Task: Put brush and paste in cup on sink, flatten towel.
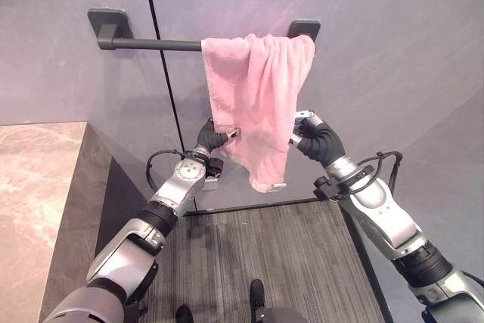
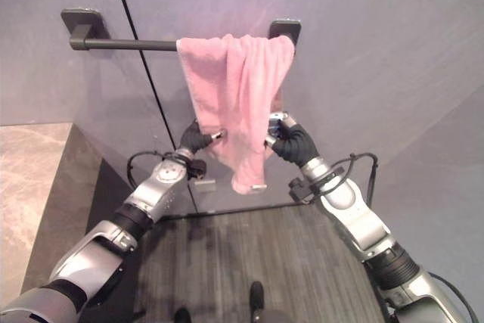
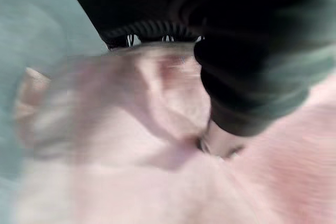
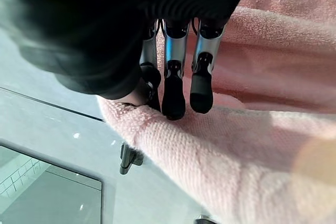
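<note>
Even, soft light fills both eye views, without harsh glare. The pink towel throws a faint shadow on the grey wall behind it. The left wrist view is badly smeared, perhaps by motion, and the cloth there has no texture. The right wrist view is crisp on the fingers, with small bright specks on the glossy wall.

Towel hangs bunched over the right end of the wall rail. Left hand is closing on its left edge and right hand grips its right edge, both below the rail. A counter lies at far left.
</note>
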Available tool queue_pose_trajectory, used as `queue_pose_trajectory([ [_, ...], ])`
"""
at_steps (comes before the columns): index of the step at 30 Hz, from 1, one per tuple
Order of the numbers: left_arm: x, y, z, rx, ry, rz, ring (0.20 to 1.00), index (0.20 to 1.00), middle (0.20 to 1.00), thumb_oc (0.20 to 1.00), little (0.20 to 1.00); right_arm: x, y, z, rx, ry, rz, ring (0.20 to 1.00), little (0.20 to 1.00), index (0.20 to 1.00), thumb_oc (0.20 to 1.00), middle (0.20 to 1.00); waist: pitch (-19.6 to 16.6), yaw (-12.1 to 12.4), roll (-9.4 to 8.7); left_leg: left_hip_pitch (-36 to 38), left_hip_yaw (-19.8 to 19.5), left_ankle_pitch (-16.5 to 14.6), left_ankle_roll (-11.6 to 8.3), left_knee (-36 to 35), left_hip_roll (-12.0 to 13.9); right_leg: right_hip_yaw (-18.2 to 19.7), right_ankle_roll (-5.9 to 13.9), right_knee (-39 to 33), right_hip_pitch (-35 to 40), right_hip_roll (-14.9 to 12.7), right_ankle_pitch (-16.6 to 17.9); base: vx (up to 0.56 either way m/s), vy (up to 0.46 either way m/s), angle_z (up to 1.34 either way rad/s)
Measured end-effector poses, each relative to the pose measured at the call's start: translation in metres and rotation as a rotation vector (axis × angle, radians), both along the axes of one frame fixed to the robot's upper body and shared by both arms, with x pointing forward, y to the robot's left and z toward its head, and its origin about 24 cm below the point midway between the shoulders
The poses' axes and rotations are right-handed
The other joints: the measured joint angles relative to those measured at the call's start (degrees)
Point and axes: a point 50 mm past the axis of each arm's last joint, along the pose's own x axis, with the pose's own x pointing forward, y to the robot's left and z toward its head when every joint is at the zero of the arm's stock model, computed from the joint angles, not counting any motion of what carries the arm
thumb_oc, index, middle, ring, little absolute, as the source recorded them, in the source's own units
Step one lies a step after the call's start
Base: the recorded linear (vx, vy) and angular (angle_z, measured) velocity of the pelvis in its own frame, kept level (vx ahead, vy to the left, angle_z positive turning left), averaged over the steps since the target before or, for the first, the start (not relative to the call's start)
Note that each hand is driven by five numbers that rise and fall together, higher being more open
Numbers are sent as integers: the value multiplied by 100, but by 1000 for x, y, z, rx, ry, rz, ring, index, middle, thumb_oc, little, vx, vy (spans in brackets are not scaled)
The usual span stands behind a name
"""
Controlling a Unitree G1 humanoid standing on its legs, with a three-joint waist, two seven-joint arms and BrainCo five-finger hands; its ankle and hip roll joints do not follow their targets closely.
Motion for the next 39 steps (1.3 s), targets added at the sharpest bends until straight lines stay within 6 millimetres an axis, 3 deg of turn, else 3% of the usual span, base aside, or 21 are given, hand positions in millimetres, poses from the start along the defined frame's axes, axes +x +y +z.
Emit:
queue_pose_trajectory([
  [5, -29, 14, 14, -121, -114, 4, 200, 200, 200, 200, 200, -8, -23, 2, 26, -26, -98, 200, 200, 200, 200, 200, 36, 57, 65, 143, -44, -7, 9, -1, 1, -61, 19, -1, 176, -12, -23, 24, -4, 4],
  [14, -74, 65, 13, -236, -196, 136, 200, 200, 200, 200, 200, -17, -20, 2, 17, -29, -46, 200, 200, 200, 200, 200, 48, 364, 125, 216, -94, -17, 15, -2, 0, -79, 39, -2, 272, -17, -61, -9, 12, 3],
  [21, -76, 67, 18, -245, -225, 131, 200, 200, 200, 200, 200, -18, -3, 8, 24, -57, 38, 200, 200, 200, 200, 200, 34, 541, 127, 258, -163, -9, 7, 0, -6, -124, 8, -1, 345, -18, -36, -12, 16, 3],
  [28, -77, 66, 23, -250, -252, 127, 200, 200, 200, 200, 200, -17, 33, 17, 84, -85, 164, 200, 200, 200, 200, 200, 21, 641, 129, 299, -173, -6, 3, 0, -14, -125, 9, -1, 391, -28, -36, -2, 4, 0],
  [32, -77, 65, 23, -241, -268, 134, 200, 200, 200, 200, 200, -13, 46, 7, 109, -34, 189, 200, 200, 200, 200, 200, 20, 649, 128, 300, -175, -5, 2, 0, -13, -124, 8, -1, 390, -26, -34, 0, 0, 0],
  [37, -74, 68, 11, -228, -222, 171, 200, 200, 200, 200, 200, 2, 49, -19, 107, 97, 128, 200, 200, 200, 200, 200, -17, 659, 144, 320, -173, -4, 2, 1, -17, -126, 7, -1, 410, -31, -33, 0, 0, 0],
  [39, -73, 70, 10, -229, -218, 188, 200, 200, 200, 200, 200, 5, 48, -20, 79, 103, 92, 200, 200, 200, 200, 200, -19, 671, 151, 325, -175, -2, 3, 1, -18, -128, 5, -1, 418, -33, -32, 18, 4, 0],
])
